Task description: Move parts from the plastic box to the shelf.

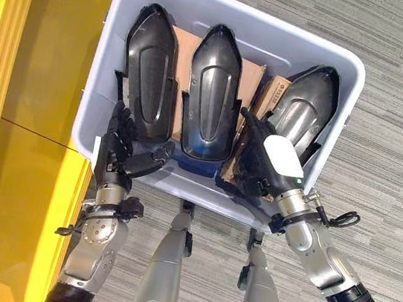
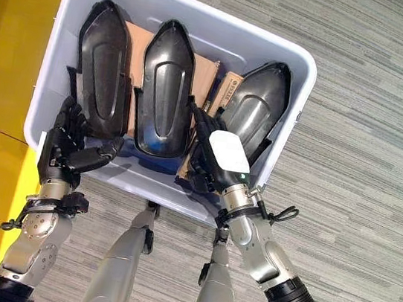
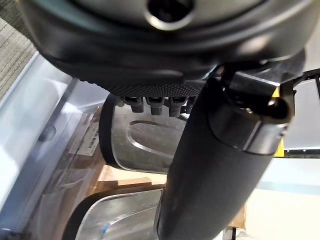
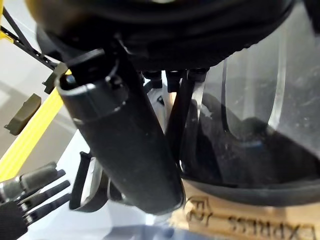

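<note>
Three glossy black pointed parts (image 1: 212, 92) lie side by side on cardboard (image 1: 253, 76) in the pale plastic box (image 1: 333, 55). The left hand (image 1: 118, 147) curls over the box's near rim; the right hand (image 1: 263, 163) is open beside the rightmost part (image 1: 305, 105).

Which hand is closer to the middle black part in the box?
Right. The right hand reaches in just beside the middle black part, at its lower edge; the left hand sits by the leftmost part, farther off.

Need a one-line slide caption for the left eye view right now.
Both hands, left and right, reach into the white plastic box holding three black parts, left, middle, right.
</note>
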You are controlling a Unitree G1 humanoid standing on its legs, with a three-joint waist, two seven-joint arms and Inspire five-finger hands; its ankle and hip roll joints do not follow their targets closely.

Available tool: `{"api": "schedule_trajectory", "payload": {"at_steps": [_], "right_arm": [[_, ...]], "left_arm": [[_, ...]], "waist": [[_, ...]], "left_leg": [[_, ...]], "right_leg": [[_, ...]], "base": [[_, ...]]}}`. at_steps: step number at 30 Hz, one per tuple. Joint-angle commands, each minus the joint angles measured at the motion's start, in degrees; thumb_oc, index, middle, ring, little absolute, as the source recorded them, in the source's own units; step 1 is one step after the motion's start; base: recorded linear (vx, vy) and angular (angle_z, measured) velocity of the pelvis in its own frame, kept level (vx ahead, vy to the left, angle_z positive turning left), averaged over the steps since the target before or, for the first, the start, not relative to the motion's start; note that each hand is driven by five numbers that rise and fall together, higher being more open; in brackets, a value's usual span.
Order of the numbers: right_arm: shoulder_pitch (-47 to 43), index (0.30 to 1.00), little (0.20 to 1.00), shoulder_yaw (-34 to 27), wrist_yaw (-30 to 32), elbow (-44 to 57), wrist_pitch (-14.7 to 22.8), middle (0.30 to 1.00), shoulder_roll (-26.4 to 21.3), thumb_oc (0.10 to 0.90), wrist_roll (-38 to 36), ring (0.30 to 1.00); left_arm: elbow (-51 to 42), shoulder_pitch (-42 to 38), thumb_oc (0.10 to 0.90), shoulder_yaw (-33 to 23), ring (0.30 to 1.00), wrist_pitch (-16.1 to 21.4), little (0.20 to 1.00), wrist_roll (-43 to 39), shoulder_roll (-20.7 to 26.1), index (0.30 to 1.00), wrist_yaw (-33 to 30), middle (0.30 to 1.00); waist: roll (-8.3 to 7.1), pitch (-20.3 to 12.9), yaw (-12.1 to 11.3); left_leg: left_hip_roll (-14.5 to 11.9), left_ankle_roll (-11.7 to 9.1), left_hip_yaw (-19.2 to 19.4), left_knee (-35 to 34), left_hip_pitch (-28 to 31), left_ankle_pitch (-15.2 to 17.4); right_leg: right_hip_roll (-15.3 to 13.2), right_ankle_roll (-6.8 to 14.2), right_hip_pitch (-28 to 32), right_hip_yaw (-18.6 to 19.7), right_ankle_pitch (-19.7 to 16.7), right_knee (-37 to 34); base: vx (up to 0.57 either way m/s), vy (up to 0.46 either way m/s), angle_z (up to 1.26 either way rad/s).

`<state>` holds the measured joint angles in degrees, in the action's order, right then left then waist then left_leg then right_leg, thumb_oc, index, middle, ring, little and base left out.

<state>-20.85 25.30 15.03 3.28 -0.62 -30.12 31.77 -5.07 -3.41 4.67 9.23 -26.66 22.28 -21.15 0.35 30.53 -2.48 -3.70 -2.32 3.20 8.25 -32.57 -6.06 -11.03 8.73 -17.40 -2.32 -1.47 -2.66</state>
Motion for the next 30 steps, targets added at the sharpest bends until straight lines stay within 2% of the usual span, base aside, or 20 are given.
{"api": "schedule_trajectory", "payload": {"at_steps": [1, 11, 30], "right_arm": [[-1.5, 1.0, 1.0, -3.2, 5.9, 4.6, 1.0, 1.0, -1.5, 0.9, 4.3, 1.0], [1.7, 1.0, 1.0, -4.4, 8.2, 3.8, -0.8, 1.0, -2.0, 0.9, 9.0, 1.0], [4.2, 1.0, 1.0, -4.3, 11.1, -3.9, -3.9, 1.0, 0.7, 0.9, 7.9, 1.0]], "left_arm": [[-8.2, 1.2, 0.9, -2.8, 1.0, 6.1, 1.0, 1.5, 3.4, 1.0, -1.7, 1.0], [-8.3, 1.4, 0.9, -2.3, 1.0, 6.2, 1.0, 1.7, 3.8, 1.0, -1.8, 1.0], [-7.0, 1.4, 0.9, -1.2, 1.0, 6.1, 1.0, 2.2, 4.5, 1.0, -2.3, 1.0]], "waist": [[0.52, -0.7, 2.5], [1.09, -0.7, 3.6], [2.69, -0.7, 4.5]], "left_leg": [[-2.5, -1.0, 1.5, 10.9, -6.9, 5.7], [-2.6, -0.8, 2.1, 11.8, -8.2, 6.5], [-3.2, -0.8, 3.1, 12.7, -10.6, 6.6]], "right_leg": [[-6.4, 1.4, 2.2, -0.8, 5.1, 5.8], [-6.1, 1.3, -1.3, 1.0, 5.9, 8.2], [-5.3, 0.9, -6.1, 2.7, 6.9, 11.2]], "base": [[-0.02, 0.029, -0.07], [-0.02, 0.016, -0.07], [0.0, 0.0, -0.03]]}}
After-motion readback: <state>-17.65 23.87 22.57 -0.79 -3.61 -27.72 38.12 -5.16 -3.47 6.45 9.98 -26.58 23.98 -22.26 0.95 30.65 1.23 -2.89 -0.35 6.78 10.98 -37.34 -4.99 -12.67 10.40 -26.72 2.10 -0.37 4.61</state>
